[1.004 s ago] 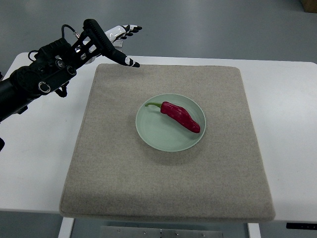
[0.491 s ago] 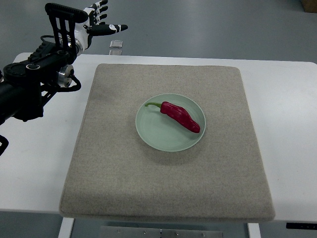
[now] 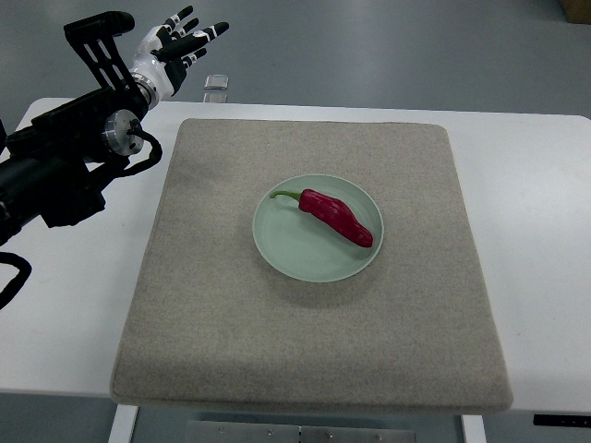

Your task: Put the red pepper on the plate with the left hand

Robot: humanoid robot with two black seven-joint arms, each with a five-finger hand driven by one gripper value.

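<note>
A red pepper with a green stem lies on the pale green plate, slanting from upper left to lower right. The plate sits near the middle of a grey-beige mat. My left hand is raised past the table's far left corner, well away from the plate, its fingers spread and holding nothing. Its black arm comes in from the left edge. The right arm does not show.
The mat lies on a white table. A small clear object sits at the table's far edge beside the left hand. Grey floor lies beyond the table.
The left hand has pulled back from the mat's far left corner, rising and swinging left beyond the table edge. The pepper and plate have stayed put.
</note>
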